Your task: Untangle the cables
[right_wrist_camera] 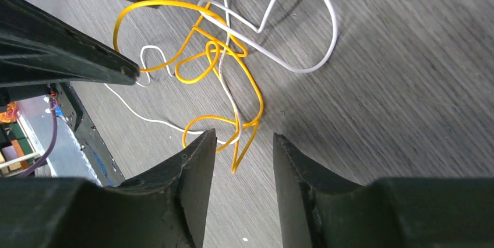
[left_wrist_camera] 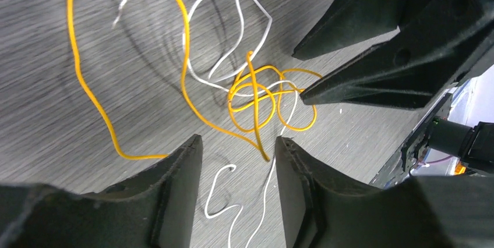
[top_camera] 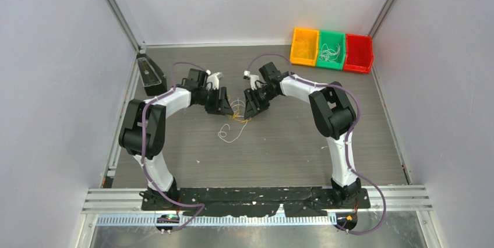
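Cables lay in a small tangle mid-table on the grey table, directly between the 2 grippers.

Left gripper: jaws apart with a clear gap, clamped on nothing. 1 free end of the yellow-orange cable ran into the mouth of that gap. Contact with either finger could not be told. The knot sat just beyond the left fingertips, on the right gripper's side. A wide yellow-orange loop swung out away from the knot.

Right gripper: jaws also apart, nothing clamped. A yellow-orange bend and a strand of the white cable dipped into its gap at the mouth. The knot lay just past the tips.

Left wrist view: 1 right fingertip sat at the edge of the knot, touching or nearly so, could not tell which. Right wrist view: 1 left fingertip sat likewise at a yellow-orange loop.

Top view: a white loop trailed from the knot toward the arm bases, flat on the table.

3 bins sat in a row at the far right corner, well apart from the tangle: orange bin, green bin and red bin. The green bin held pale wires.
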Available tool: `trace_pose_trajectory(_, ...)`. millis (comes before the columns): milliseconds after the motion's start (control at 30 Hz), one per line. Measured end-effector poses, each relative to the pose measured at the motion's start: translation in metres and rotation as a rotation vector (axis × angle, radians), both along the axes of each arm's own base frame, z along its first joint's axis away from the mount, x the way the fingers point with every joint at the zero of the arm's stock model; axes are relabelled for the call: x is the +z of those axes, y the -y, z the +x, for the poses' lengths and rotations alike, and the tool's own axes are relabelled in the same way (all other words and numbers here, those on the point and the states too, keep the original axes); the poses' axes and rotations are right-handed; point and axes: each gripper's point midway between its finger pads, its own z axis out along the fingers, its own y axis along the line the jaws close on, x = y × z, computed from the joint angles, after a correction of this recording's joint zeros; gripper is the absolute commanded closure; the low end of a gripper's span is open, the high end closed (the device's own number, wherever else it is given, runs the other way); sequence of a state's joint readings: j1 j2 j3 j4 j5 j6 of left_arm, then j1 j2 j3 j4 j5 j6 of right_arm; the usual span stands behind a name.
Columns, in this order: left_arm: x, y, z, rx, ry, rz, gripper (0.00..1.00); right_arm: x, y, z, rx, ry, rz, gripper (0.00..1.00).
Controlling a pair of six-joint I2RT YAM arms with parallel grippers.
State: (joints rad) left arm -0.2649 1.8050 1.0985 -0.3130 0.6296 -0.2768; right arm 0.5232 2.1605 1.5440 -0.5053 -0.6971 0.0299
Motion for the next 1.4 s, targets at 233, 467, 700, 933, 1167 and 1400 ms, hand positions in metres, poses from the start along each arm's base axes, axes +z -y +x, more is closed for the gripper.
trace_pose_trajectory(233,0.015,-0.026,0.009,0.076,0.046,-0.013,0.37,-0.002,0.001,-0.002,-0.007,-0.011,-0.002,0.69)
trace_pose_trajectory(467,0.017,-0.034,0.015,0.121,0.056,-0.012,0.31,-0.009,0.004,-0.008,-0.008,-0.033,-0.012,0.72)
trace_pose_trajectory(700,0.004,-0.04,0.019,0.164,0.029,0.029,0.34,-0.008,0.006,-0.014,-0.011,-0.047,-0.008,0.68)
trace_pose_trajectory(933,-0.019,-0.044,0.021,0.193,-0.03,0.061,0.44,-0.004,0.008,-0.017,-0.011,-0.045,-0.01,0.75)
trace_pose_trajectory(1167,-0.026,-0.041,0.037,0.209,-0.031,0.056,0.86,0.0,0.01,-0.019,-0.001,-0.034,-0.01,0.94)
trace_pose_trajectory(1400,-0.016,-0.059,0.04,0.227,0.0,0.067,1.0,0.0,0.028,-0.02,0.001,-0.045,-0.038,0.95)
